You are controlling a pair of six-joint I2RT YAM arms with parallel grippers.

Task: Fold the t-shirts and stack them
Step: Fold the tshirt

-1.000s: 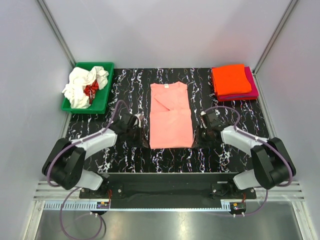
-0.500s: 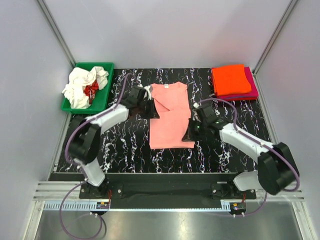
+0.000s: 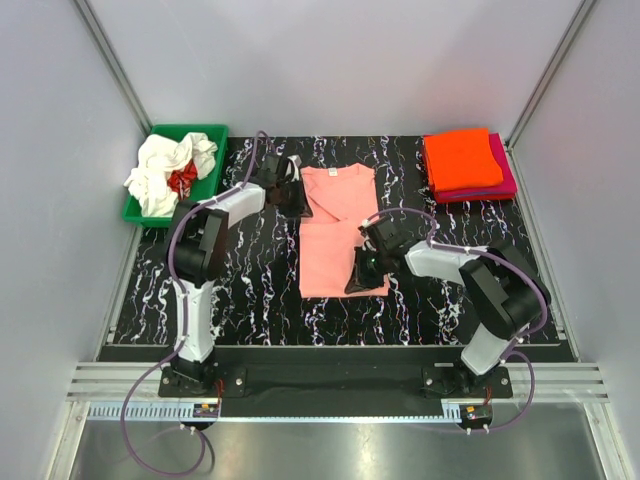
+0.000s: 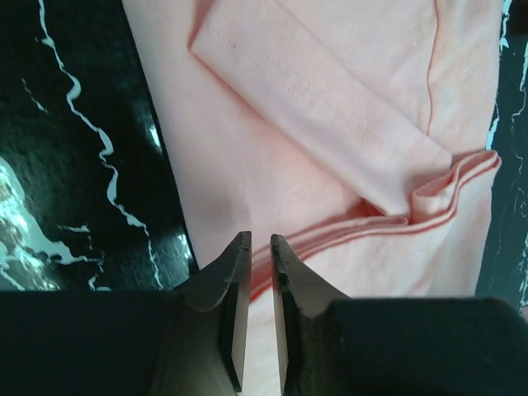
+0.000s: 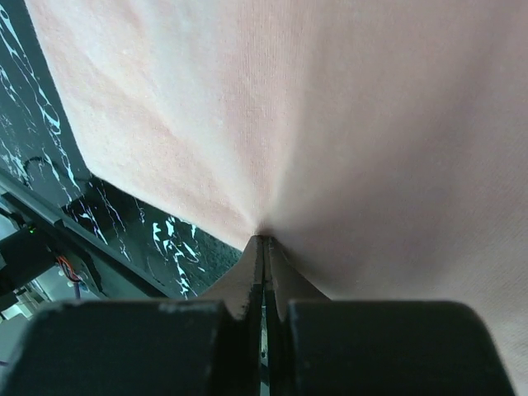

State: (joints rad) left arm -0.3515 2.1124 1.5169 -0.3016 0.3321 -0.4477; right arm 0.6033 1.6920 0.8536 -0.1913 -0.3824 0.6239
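Observation:
A salmon-pink t-shirt lies flat mid-table, its sides folded in to a long strip. My left gripper sits at its upper left edge; in the left wrist view the jaws are nearly together, with the shirt's layered edge pinched between them. My right gripper is near the middle of the bottom edge, shut on a pinch of the pink cloth, which puckers to a point at the fingertips. A bright orange t-shirt lies folded on a magenta one at the far right.
A green bin at the far left holds crumpled white t-shirts and a red one. The black marbled table ends at a metal rail in front. Grey walls close in both sides.
The left arm swung from the shirt's lower left up to its upper left edge. The right gripper slid left along the bottom edge to near its middle and closed on the cloth.

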